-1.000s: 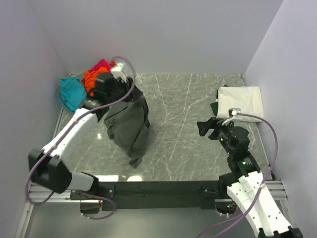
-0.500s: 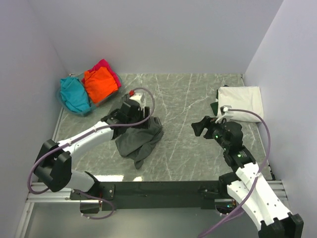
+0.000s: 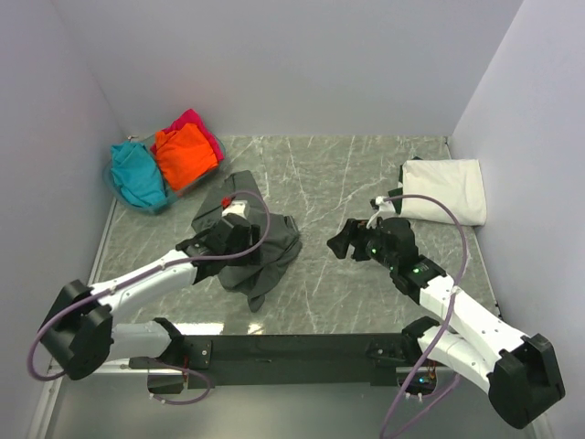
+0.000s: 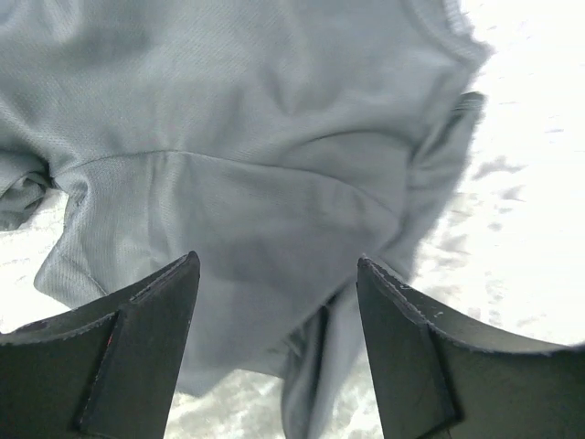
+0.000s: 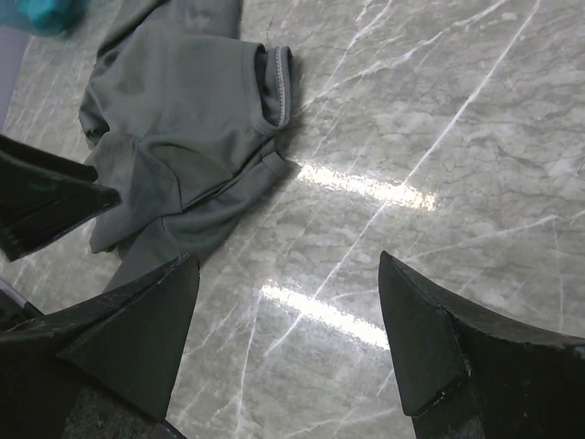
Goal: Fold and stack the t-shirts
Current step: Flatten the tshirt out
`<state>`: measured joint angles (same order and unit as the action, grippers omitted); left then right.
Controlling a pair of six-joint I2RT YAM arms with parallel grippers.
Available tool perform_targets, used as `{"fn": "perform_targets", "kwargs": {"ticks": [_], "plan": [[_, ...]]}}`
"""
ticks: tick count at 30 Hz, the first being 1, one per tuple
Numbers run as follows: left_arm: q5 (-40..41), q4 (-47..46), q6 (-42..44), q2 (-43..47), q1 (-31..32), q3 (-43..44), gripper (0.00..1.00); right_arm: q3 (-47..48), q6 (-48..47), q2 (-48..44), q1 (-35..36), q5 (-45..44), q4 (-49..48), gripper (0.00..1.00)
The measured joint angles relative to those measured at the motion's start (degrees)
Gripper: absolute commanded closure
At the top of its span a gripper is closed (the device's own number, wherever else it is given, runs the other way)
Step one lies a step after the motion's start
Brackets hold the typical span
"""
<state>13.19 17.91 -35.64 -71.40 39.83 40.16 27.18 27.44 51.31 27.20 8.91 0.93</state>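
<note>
L arm's fingers (image 4: 151,315): spread apart, nothing btwn them, hanging just over the dark grey t-shirt (image 4: 238,155). Vs 1 sec ago: they had the shirt lifted, hanging long, back by the coloured pile. Now they've let go, come nearer & toward centre, and the shirt lies dropped on the bench (image 3: 347,174).

R arm's fingers (image 5: 439,338): also apart & empty, over bare marble. Vs 1 sec ago: the arm has swung leftward, away from the white t-shirt (image 3: 446,190) & toward the grey one. The gap is a touch narrower but still wide.

Grey shirt: right under the L fingers and left of the R fingers, apart from them. It's a crumpled heap, not flat, w/ several overlapping folds. One flap reaches toward the back wall and a narrow tail trails toward the near edge. The R wrist view shows a stitched hem edge curling up on the side nearest the R fingers. Fabric matte, creased.

White shirt: behind & right of the R fingers, folded into a neat rectangle by the R wall. Hasn't moved.

Further out, past the L fingers at the back-L corner: the orange t-shirt (image 3: 183,154), magenta t-shirt (image 3: 196,121) & teal t-shirt (image 3: 135,174), bunched together, unfolded, well apart from both fingers. 1 sec ago the L arm partly hid them.
</note>
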Motion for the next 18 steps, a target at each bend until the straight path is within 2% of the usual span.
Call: {"fn": "perform_targets", "kwargs": {"ticks": [5,18], "plan": [[0.17,1.03,-1.07,3.74,0.94,-0.07,0.23,0.28,0.22,0.57,0.59,-0.17,-0.87,0.15],[3.37,10.73,-4.81,1.51,5.42,-0.09,0.28,0.28,0.48,-1.22,0.7,-1.92,-0.74,0.15]]}}
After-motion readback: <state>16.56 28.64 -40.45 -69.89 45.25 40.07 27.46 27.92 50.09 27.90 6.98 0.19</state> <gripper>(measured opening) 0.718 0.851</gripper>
